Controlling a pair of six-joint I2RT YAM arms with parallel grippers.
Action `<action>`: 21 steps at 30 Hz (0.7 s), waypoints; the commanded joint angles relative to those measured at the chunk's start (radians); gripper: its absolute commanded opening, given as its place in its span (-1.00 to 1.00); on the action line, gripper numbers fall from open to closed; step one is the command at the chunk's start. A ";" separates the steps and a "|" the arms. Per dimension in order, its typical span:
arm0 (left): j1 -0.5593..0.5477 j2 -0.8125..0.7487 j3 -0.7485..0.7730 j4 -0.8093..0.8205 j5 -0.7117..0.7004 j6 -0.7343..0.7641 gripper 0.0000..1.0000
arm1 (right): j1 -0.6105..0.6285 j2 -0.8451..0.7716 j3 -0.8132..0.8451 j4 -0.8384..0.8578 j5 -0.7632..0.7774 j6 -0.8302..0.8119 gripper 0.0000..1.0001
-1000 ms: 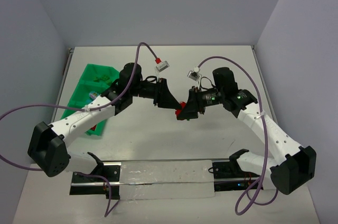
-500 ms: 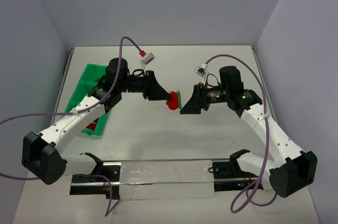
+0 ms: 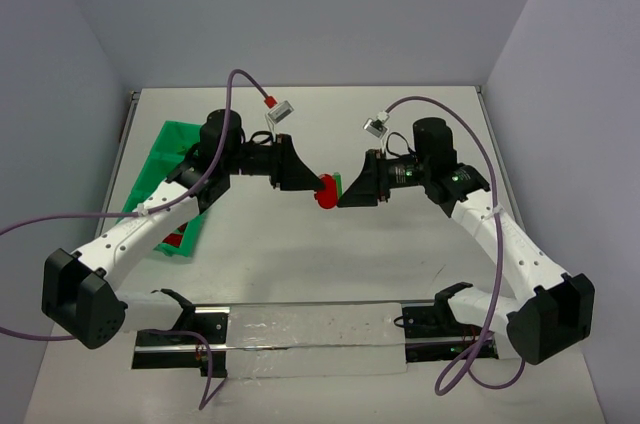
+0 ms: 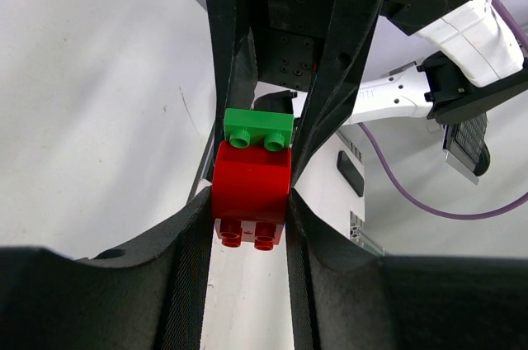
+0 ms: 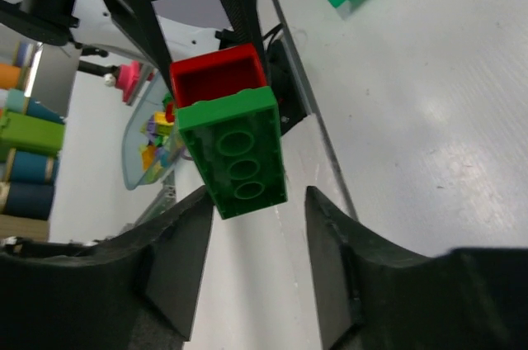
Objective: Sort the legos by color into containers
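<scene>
Grips, with the left hand, a chunky red studded plastic brick by its two smooth side walls, black fingers pressed flat against them. Holds it in the air over the middle of the pale bench, studs toward the left wrist, with a flat green studded plastic plate seated on the hollow far face and turned toward the other arm. Reads as a pull-apart: joined like this, cannot be sorted by colour.

Meets the pair from the right with the right hand, spread open and straddling the green plate. Shows a gap between plate and finger on at least one side in the right wrist view, so not clamped yet. Probably calls for closing on the plate's narrow edges against the left hand's bracing hold.

Hard, glossy plastic on both pieces. Red brick tall and hollow-backed. Green plate thin, with three round tubes along its underside. Offers little purchase on such slim, slick edges, so could slip or twist under the pull.

Farther out, at the left of the bench, a long bright green plastic tray of square compartments, with small red pieces in its nearest one.
</scene>
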 commanded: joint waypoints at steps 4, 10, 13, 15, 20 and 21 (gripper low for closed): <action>0.001 -0.005 0.002 0.051 0.029 -0.009 -1.00 | -0.004 0.010 0.043 0.139 -0.043 0.060 -0.30; 0.006 -0.010 0.024 -0.024 -0.004 0.039 -0.99 | -0.018 -0.016 0.024 0.116 0.013 0.050 -0.99; 0.044 -0.036 0.031 -0.092 -0.017 0.075 -1.00 | -0.043 -0.040 0.002 0.084 0.073 0.044 -1.00; 0.084 -0.062 0.028 -0.145 -0.018 0.099 -1.00 | -0.060 -0.050 0.000 0.027 0.132 0.027 -1.00; 0.199 -0.126 0.047 -0.347 -0.013 0.186 -0.99 | -0.073 -0.048 0.023 -0.075 0.262 -0.029 -1.00; 0.231 -0.139 0.056 -0.411 -0.025 0.211 -1.00 | -0.073 -0.045 0.028 -0.088 0.290 -0.031 -1.00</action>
